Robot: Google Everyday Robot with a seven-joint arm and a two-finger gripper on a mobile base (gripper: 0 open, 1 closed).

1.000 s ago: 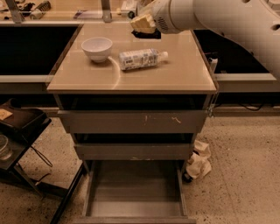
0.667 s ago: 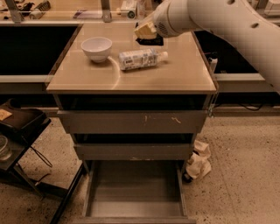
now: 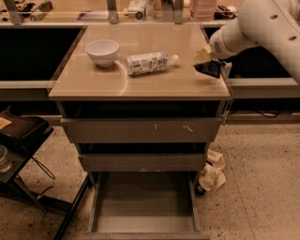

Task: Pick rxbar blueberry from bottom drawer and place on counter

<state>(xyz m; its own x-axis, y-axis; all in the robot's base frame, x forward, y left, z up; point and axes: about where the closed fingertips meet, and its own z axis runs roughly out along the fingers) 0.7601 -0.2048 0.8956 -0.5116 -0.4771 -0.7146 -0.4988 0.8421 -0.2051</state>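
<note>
My gripper (image 3: 206, 62) is over the right edge of the counter (image 3: 140, 84), at the end of the white arm that comes in from the upper right. It is shut on the rxbar blueberry (image 3: 210, 69), a small dark wrapper that hangs just above the beige surface. The bottom drawer (image 3: 145, 222) is pulled open below, and its grey floor is bare. A clear plastic bottle (image 3: 150, 62) with a white label lies on its side at the middle of the counter, left of the gripper.
A white bowl (image 3: 102, 50) stands on the counter's left part. Two upper drawer fronts (image 3: 140, 131) sit above the open drawer. A crumpled paper bag (image 3: 212, 172) lies on the floor at the right. A black stand (image 3: 21, 136) is at the left, and a cluttered ledge (image 3: 112, 11) runs behind.
The gripper has moved from the counter's far middle, behind the bottle, to its right edge, nearer the front and lower, with the dark wrapper in it.
</note>
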